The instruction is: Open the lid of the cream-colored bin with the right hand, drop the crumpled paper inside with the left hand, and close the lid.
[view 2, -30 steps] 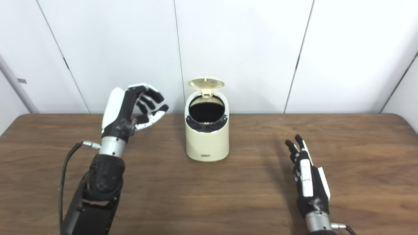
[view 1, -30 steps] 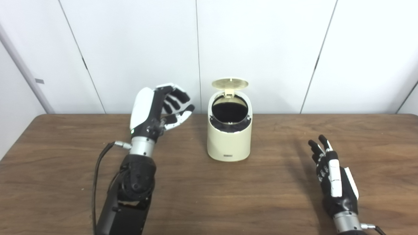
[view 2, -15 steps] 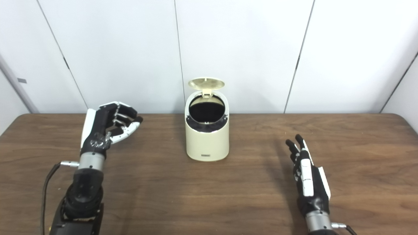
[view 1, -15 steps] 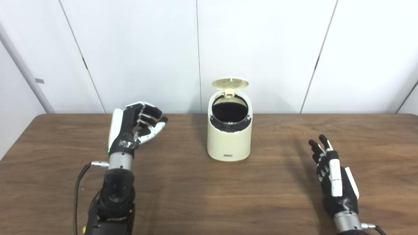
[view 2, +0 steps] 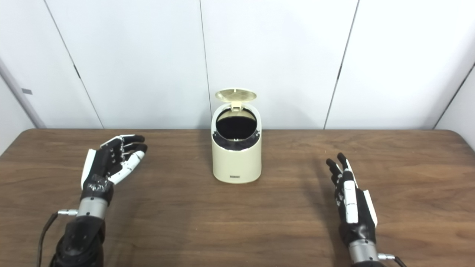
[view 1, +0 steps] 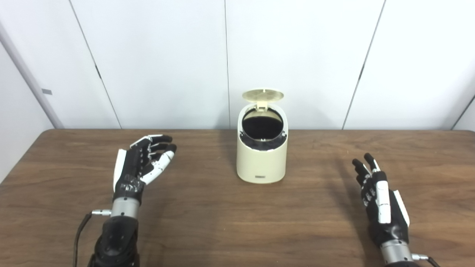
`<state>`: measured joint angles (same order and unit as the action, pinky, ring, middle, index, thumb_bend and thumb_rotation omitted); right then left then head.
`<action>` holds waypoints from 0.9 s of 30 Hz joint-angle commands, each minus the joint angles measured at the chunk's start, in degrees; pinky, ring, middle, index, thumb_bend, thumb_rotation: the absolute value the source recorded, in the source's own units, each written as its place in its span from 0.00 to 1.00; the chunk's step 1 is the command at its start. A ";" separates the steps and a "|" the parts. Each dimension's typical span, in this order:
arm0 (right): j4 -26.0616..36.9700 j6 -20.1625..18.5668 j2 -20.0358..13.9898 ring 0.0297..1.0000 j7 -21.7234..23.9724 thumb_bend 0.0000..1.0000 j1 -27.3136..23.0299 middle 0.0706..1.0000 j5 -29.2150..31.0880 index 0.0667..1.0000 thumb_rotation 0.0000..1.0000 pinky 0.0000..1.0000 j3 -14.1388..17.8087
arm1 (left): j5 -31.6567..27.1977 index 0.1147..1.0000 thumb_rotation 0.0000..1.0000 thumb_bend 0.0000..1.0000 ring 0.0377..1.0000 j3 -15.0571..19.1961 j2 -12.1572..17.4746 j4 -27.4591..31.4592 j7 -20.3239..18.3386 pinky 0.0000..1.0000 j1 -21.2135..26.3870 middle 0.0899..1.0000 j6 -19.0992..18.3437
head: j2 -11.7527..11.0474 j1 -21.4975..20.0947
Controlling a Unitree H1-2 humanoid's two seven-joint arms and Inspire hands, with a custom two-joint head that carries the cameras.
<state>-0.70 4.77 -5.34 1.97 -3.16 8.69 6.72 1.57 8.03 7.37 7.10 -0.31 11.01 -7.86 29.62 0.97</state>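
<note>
Left eye view: the cream-colored bin (view 1: 262, 155) stands upright at the middle of the wooden table (view 1: 222, 222), near its far edge. Its lid (view 1: 262, 95) is tipped up and back, baring the dark opening. The left hand (view 1: 139, 168) sits well left of the bin, fingers loosely spread, holding nothing.

Right eye view: the right hand (view 2: 350, 202) is low over the table, well right of the bin, fingers straight and apart, empty.
</note>
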 commanded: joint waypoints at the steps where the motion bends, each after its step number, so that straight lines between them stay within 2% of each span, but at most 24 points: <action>1: -4.91 0.62 -0.44 0.97 0.92 0.49 3.52 0.90 0.62 0.97 1.00 1.00 0.43 | -3.88 0.94 0.57 0.43 0.91 0.65 0.25 2.11 -1.36 0.91 0.91 0.94 2.09 | 0.11 0.09; 3: -4.90 0.34 -0.50 0.97 1.00 0.51 3.59 0.90 0.92 0.96 1.00 1.00 0.53 | -7.35 0.98 0.65 0.45 0.97 0.95 0.36 2.31 -2.82 0.98 0.15 0.99 1.99 | 0.18 0.06; 5: -4.95 0.26 -0.66 0.97 1.17 0.51 3.68 0.91 1.13 0.97 1.00 1.00 0.53 | -10.60 1.00 0.69 0.49 0.99 1.39 0.27 2.52 -4.01 0.99 -0.54 1.00 1.60 | 0.31 0.20; 8: -4.92 0.05 -0.90 0.97 1.13 0.52 3.77 0.91 1.11 0.97 1.00 1.00 0.44 | -12.79 1.00 0.80 0.51 1.00 1.52 0.53 2.81 -4.92 1.00 -1.54 1.00 1.21 | 0.40 0.19; 12: -4.73 -0.19 -1.14 0.97 0.89 0.52 3.85 0.91 0.81 0.97 1.00 1.00 0.30 | -15.05 1.00 0.89 0.46 1.00 2.16 0.30 2.75 -5.28 1.00 -2.78 1.00 1.64 | 0.53 0.28; 16: -4.57 -0.52 -1.05 0.97 0.99 0.51 3.79 0.91 1.56 0.97 1.00 1.00 0.42 | -15.18 1.00 0.88 0.44 1.00 2.23 0.31 2.25 -5.12 1.00 -3.80 1.00 2.75 | 0.58 0.29; 24: -3.45 -0.71 -0.92 0.98 0.97 0.50 4.00 0.92 2.09 0.95 1.00 1.00 0.52 | -14.24 1.00 0.86 0.47 1.00 2.33 0.46 2.18 -4.50 1.00 -6.21 1.00 3.56 | 1.29 -0.26; 27: -3.03 -0.09 -0.98 1.00 1.38 0.50 4.14 0.94 2.18 0.96 1.00 1.00 0.30 | -14.11 1.00 0.85 0.47 1.00 2.66 -0.30 1.96 -3.77 1.00 -7.11 1.00 5.22 | 1.58 -0.66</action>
<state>-0.70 3.88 -6.31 2.44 -3.04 10.64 6.90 -13.03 10.22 7.22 7.29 -4.61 3.05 -5.50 31.11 0.35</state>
